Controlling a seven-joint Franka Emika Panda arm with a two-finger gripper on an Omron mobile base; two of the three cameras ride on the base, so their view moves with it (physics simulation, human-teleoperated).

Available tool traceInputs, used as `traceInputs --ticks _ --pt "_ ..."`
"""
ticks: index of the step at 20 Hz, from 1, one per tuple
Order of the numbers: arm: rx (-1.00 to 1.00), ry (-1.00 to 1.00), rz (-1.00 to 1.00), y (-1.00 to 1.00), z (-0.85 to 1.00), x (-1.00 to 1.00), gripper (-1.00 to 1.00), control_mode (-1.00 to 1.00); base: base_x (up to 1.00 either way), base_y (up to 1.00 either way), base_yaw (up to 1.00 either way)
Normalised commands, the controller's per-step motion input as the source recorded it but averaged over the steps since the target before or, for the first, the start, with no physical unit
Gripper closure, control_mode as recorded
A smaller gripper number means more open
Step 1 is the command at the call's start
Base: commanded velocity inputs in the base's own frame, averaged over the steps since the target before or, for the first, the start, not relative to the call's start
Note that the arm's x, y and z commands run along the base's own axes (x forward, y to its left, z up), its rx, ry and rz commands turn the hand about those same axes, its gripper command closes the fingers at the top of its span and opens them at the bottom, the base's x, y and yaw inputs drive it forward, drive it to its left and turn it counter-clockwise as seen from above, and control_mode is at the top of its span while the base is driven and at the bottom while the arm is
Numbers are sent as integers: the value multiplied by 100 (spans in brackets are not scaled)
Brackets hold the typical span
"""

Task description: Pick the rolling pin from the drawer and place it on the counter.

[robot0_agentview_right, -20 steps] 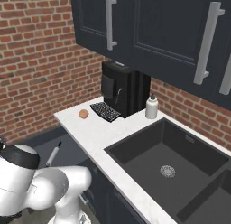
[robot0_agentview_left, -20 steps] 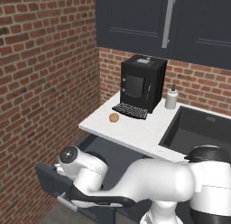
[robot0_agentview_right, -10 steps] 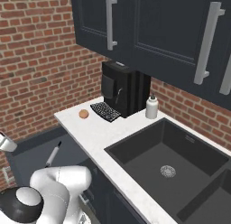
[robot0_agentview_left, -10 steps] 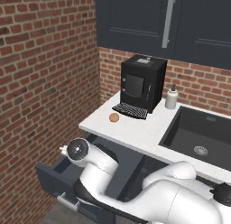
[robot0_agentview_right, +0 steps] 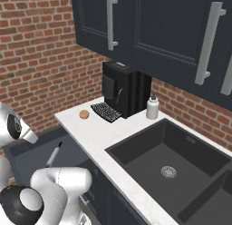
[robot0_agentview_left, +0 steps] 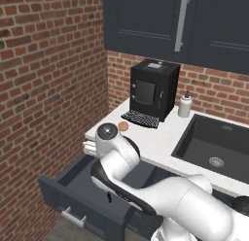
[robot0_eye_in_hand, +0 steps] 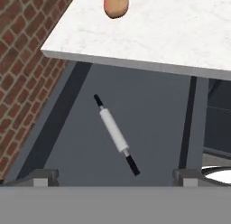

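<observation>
The rolling pin (robot0_eye_in_hand: 115, 133), slim and white with black handles, lies at a slant on the floor of the open dark grey drawer (robot0_eye_in_hand: 149, 110). It also shows in the right base view as the rolling pin (robot0_agentview_right: 53, 155) inside the drawer (robot0_agentview_right: 31, 158). My gripper (robot0_eye_in_hand: 115, 179) hangs above the pin, open, its fingertips (robot0_eye_in_hand: 43, 176) spread wide with nothing between them. The white marbled counter (robot0_eye_in_hand: 171, 33) overhangs the back of the drawer. In the left base view my arm covers part of the drawer (robot0_agentview_left: 73, 194), whose front carries a silver bar handle (robot0_agentview_left: 74, 217).
A small round brown item (robot0_agentview_left: 123, 126) lies near the counter's left corner. Behind it stand a black coffee machine (robot0_agentview_left: 153, 89) and a white soap bottle (robot0_agentview_left: 185, 106). The dark sink (robot0_agentview_left: 219, 143) is to the right, a brick wall (robot0_agentview_left: 44, 89) to the left, and dark cabinets overhead.
My arm has swung up and toward the counter edge over the open drawer. The rolling pin has stayed where it lay.
</observation>
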Motion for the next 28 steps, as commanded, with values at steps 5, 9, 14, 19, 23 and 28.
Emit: traceInputs --ticks 5,9,14,19,23,28 --pt "0 20 9 9 -35 4 -100 -100 0 0 0" --pt "0 14 10 1 -44 10 -100 -100 0 0 0" --pt "0 6 5 0 -31 7 -100 -100 0 0 0" --pt "0 0 0 -2 -26 0 -100 -100 0 0 0" --pt "0 0 0 -3 -29 0 -100 -100 0 0 0" --pt "0 0 0 -24 -23 5 -100 -100 0 0 0"
